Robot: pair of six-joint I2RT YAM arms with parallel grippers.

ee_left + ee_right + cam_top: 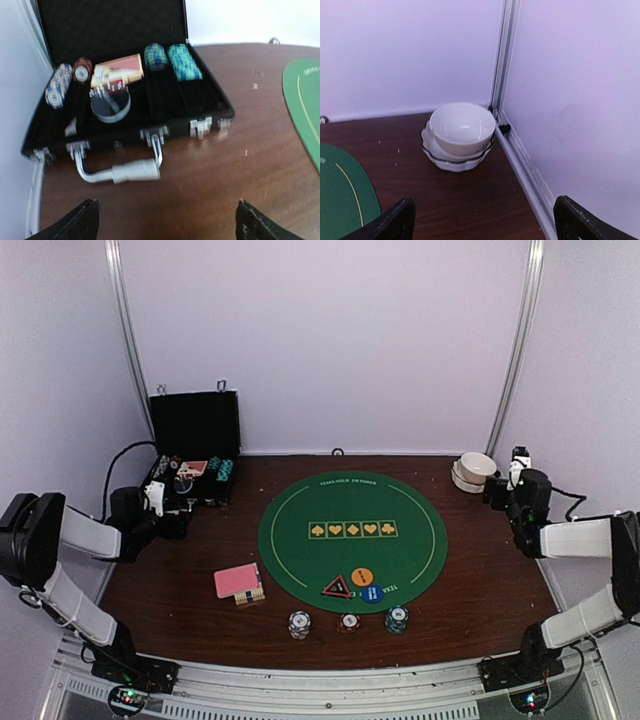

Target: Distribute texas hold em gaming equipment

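On the green felt mat (352, 540) lie an orange disc (362, 576), a blue disc (372, 593) and a red-black triangle marker (337, 587). Three small chip stacks (299, 623) (348, 622) (397, 619) stand along the mat's near edge. A pink-backed card deck (237, 580) rests left of the mat. My left gripper (165, 505) (166, 205) is open over bare wood in front of the case. My right gripper (503, 490) (485, 200) is open, short of the white bowl (461, 127). Neither holds anything.
The open black case (210, 107) at the back left holds chip rows (184, 61) (59, 85), a red-and-white card box (117, 72) and a round disc (110, 105); its handle (120, 172) points at me. The bowl sits on a plate (452, 162) in the back right corner by the wall rail (522, 170).
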